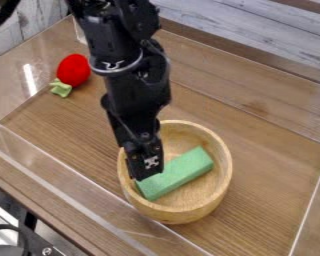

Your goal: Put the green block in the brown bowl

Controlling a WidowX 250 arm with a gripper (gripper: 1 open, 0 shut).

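Note:
The green block (179, 172) lies flat inside the brown bowl (216, 196), slanting from lower left to upper right, free of any grip. My gripper (140, 160) hangs just above the bowl's left half, pointing straight down with its black fingers apart and nothing between them. The arm's dark body covers the bowl's left rim and the block's left end.
A red ball (75, 68) with a small light-green piece (60, 89) sits at the back left of the wooden table (256, 110). Clear plastic walls (43, 170) fence the table's front and left edges. A raised ledge runs along the back.

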